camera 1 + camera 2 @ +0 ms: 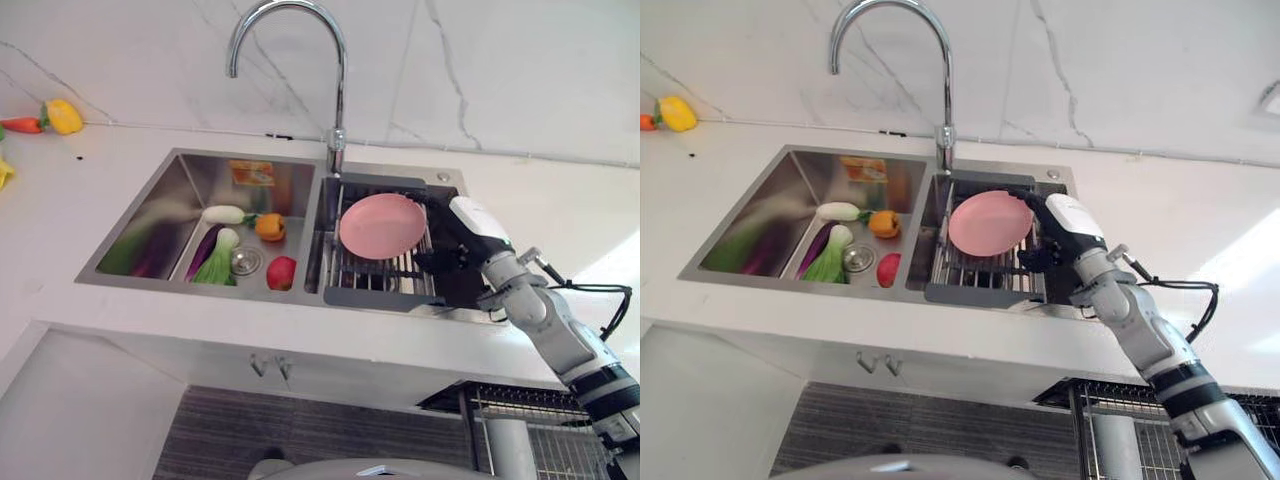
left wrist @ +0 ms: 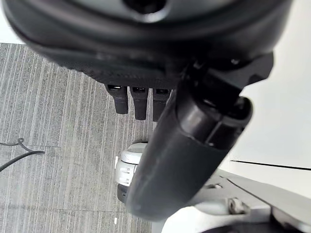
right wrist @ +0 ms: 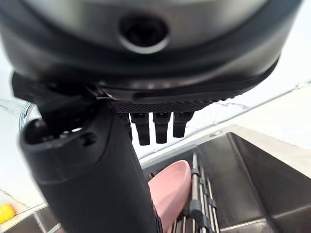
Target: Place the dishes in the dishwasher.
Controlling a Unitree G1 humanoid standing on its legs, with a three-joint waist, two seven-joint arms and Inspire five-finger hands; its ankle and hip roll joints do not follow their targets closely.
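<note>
One pink plate (image 1: 382, 226) leans on the rack (image 1: 380, 272) in the sink's (image 1: 190, 175) right basin. Right hand (image 1: 452, 250) at its 3 o'clock edge, fingers (image 3: 163, 127) straight, seemingly not gripping. Left hand (image 2: 160, 121) relaxed over the floor.

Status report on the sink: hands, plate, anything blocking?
Right hand open beside pink plate, not gripping. Plate on rack in right basin. Left hand idle over floor. Nothing blocking.
</note>
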